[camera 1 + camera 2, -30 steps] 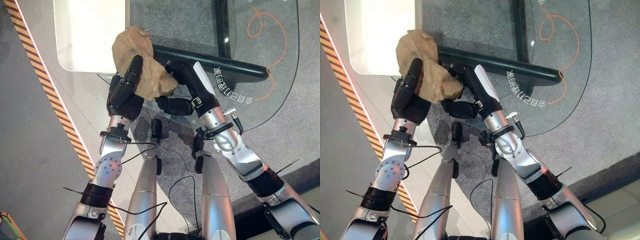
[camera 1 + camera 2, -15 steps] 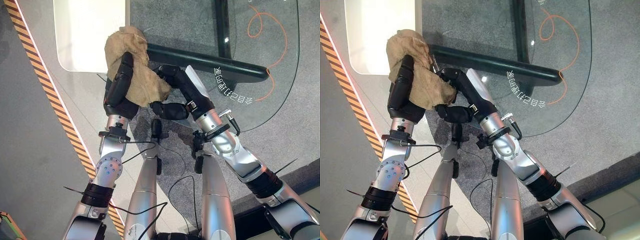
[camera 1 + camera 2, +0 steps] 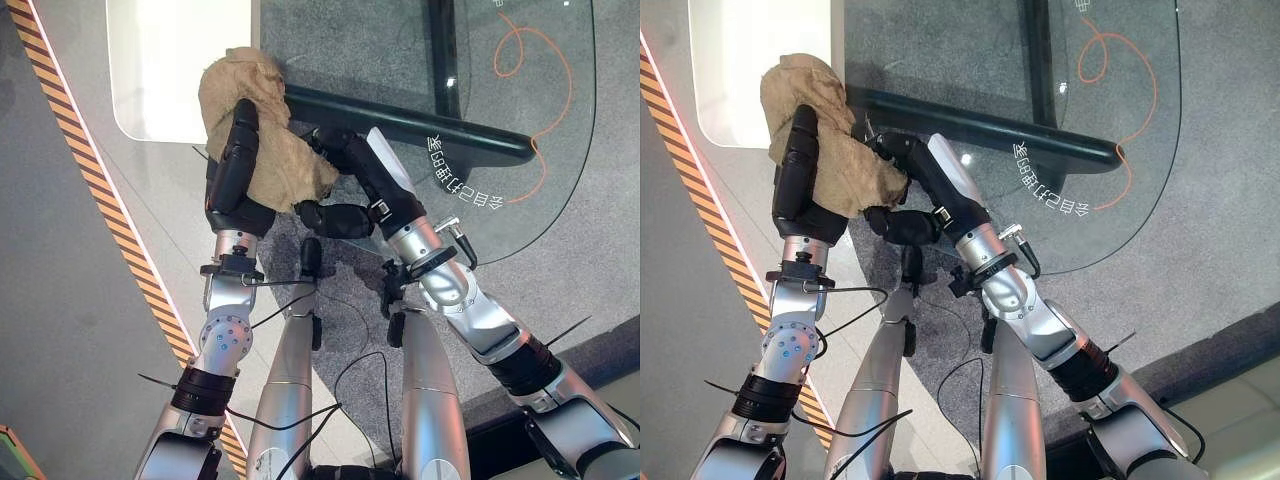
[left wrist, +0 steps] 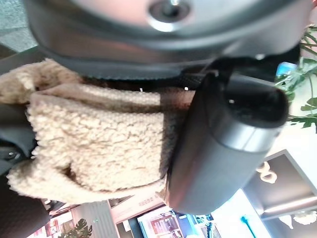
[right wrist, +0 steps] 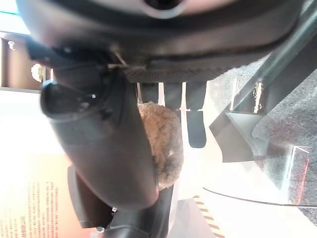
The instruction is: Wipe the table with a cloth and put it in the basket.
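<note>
left hand (image 3: 232, 178) curled round crumpled tan fleecy cloth (image 3: 262, 148) | near edge of round glass table (image 3: 560, 190) | right hand (image 3: 345, 160) touching cloth, grip unclear

I see my robot's two arms, both smooth silver-grey metal with rounded joint housings. The left arm (image 3: 225, 335) has a round joint disc dotted with small screws, a black ribbed band (image 3: 200, 388) below it and a thin black collar at the wrist. The right arm (image 3: 465, 305) carries a similar black band (image 3: 520, 365) and a black wrist clamp. Each arm ends in a glossy black hand with blocky, segmented fingers. The left hand (image 3: 238, 170) is all dark. The right hand (image 3: 350, 185) bears a long white cover (image 3: 385, 163) along one side.
</note>
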